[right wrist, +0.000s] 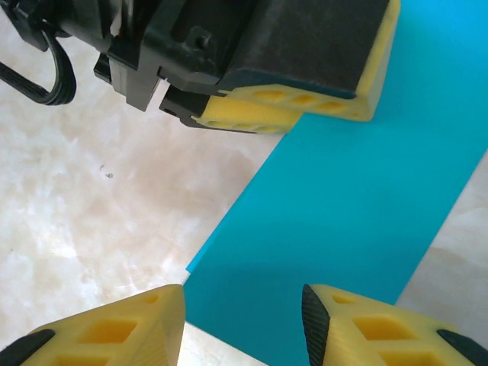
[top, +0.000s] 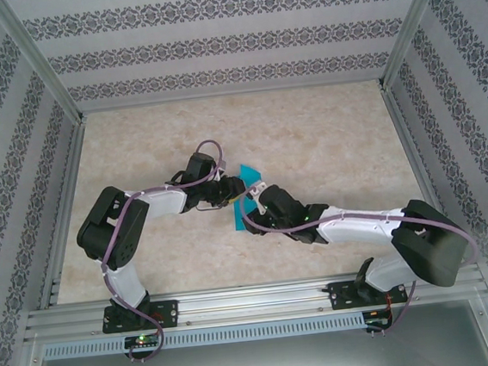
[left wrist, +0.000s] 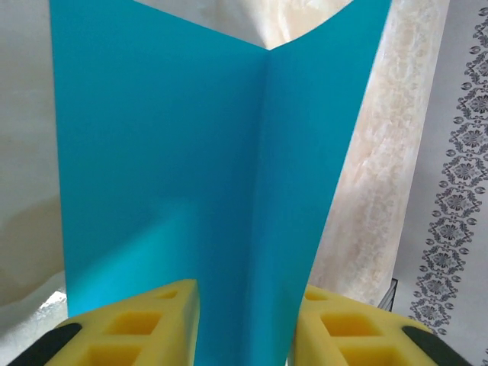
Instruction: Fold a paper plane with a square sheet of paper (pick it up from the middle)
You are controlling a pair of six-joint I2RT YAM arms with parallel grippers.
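While square sheet of paper (left wrist: 175, 168) sits between left gripper (left wrist: 245, 305) fingers, grip unclear | right gripper (right wrist: 244, 309) released, over it.

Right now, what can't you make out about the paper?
Top view: left gripper and right gripper cover most of the paper; folds unreadable.
Left wrist: paper runs off top and bottom; whether the left gripper pinches it is unclear.
Right wrist: the left gripper covers part of the paper's left side; the bottom edge cuts its near end.
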